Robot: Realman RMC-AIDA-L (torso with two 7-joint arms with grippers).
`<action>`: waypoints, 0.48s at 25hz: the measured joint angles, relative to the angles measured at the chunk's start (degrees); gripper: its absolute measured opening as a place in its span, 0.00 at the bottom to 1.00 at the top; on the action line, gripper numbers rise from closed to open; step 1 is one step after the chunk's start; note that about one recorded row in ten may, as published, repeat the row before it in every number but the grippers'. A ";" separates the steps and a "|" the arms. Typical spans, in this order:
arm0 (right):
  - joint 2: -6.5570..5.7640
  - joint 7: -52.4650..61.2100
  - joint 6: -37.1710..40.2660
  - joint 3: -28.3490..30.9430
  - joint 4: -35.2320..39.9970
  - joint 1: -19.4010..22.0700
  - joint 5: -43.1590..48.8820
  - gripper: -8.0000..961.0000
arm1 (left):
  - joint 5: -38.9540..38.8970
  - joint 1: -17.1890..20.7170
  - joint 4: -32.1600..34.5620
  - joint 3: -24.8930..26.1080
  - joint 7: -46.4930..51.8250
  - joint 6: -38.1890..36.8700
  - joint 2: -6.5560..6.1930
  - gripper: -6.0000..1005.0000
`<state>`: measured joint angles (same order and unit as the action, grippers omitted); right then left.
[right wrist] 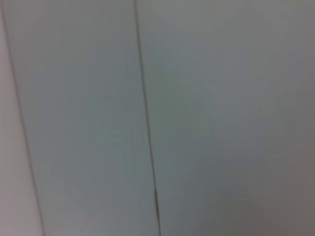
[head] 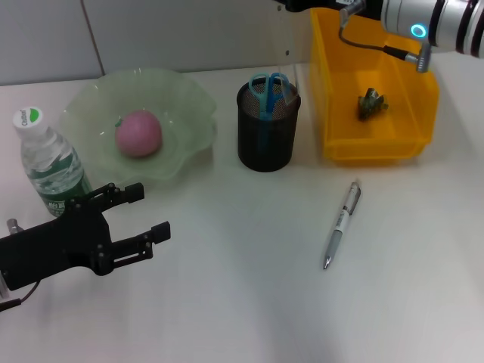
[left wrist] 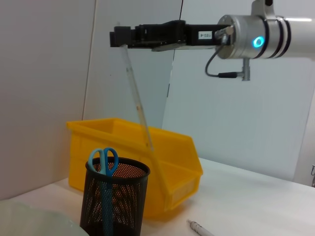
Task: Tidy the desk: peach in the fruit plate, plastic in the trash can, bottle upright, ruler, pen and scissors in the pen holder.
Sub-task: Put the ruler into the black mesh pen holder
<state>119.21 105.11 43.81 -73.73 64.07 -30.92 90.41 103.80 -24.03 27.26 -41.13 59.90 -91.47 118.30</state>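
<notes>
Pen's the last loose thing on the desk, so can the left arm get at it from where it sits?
Probably yes. The left gripper is open and holds nothing, and bare table lies between it and the pen, though the pen sits on the robot's right side.
</notes>
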 joint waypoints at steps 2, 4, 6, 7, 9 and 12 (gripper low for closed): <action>-0.04 -3.41 -0.46 0.04 -2.77 -0.56 -3.76 0.44 | 0.00 -0.04 -0.04 0.00 -0.18 0.00 0.00 0.81; -0.05 -6.67 -0.53 0.12 -5.43 -1.15 -7.14 0.45 | 0.00 -0.10 -0.19 0.00 -0.49 0.01 0.00 0.81; -0.05 -8.26 -0.55 0.17 -6.82 -1.48 -8.70 0.45 | 0.00 -0.11 -0.29 0.00 -0.59 0.04 0.04 0.81; -0.05 -11.47 -0.56 0.24 -9.07 -1.99 -11.60 0.45 | 0.00 -0.12 -0.42 0.00 -1.01 0.08 0.13 0.81; -0.04 -14.71 -0.49 0.26 -11.19 -2.47 -14.41 0.46 | 0.00 -0.13 -0.50 0.02 -1.36 0.11 0.18 0.81; -0.03 -17.28 -0.34 0.26 -13.13 -3.03 -16.88 0.46 | 0.00 -0.20 -0.86 0.07 -2.03 0.23 0.28 0.81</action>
<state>119.17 87.83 43.47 -73.47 50.94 -33.95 73.53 103.80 -24.23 26.40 -41.06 57.87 -91.24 118.58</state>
